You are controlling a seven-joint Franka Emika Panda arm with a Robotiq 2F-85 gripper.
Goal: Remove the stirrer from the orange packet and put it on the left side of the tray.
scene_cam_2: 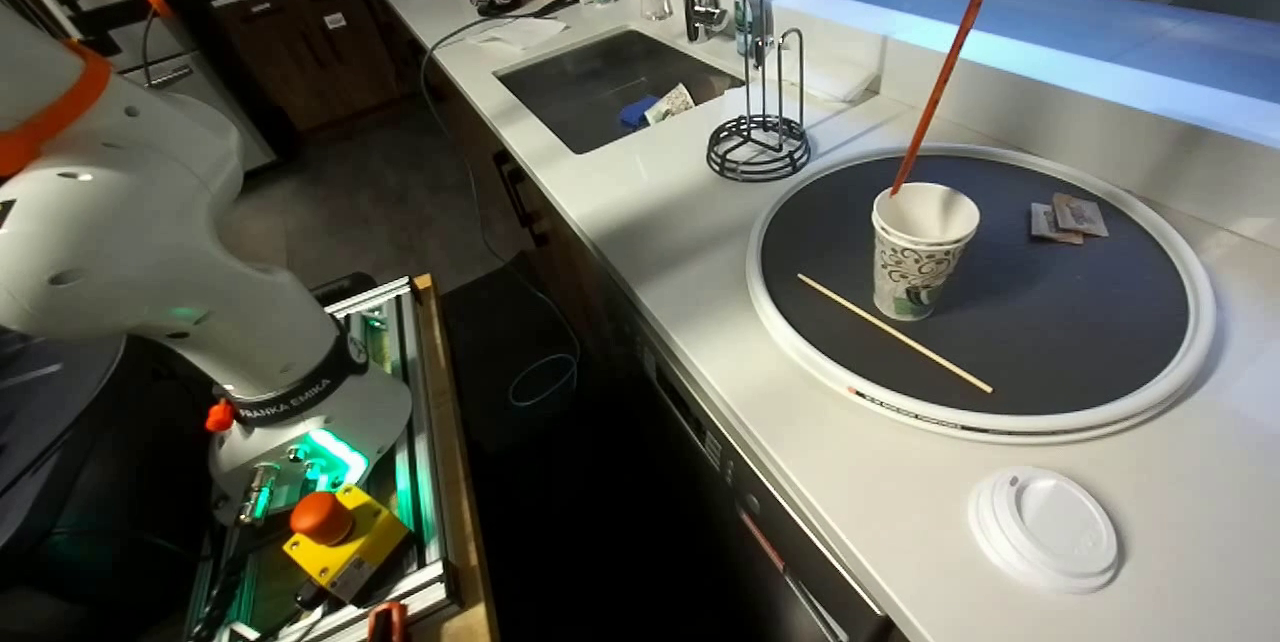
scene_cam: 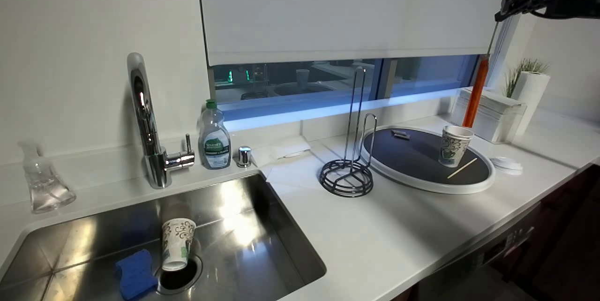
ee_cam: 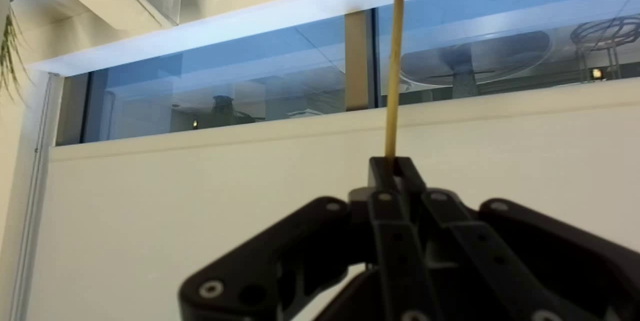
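My gripper is high above the counter at the far right of an exterior view. It is shut on the top end of a thin wooden stirrer; the fingertips pinch it in the wrist view. The stirrer's lower part is inside the orange packet, which hangs below the gripper, slightly tilted. The packet has its lower end at the paper cup's rim; I cannot tell if they touch. The tray also shows as a dark oval with a pale rim. A bare stick lies on it.
A paper cup stands on the tray, with small sachets behind it. White lids lie beside the tray. A black wire stand stands between tray and sink. A white napkin stack is near the window.
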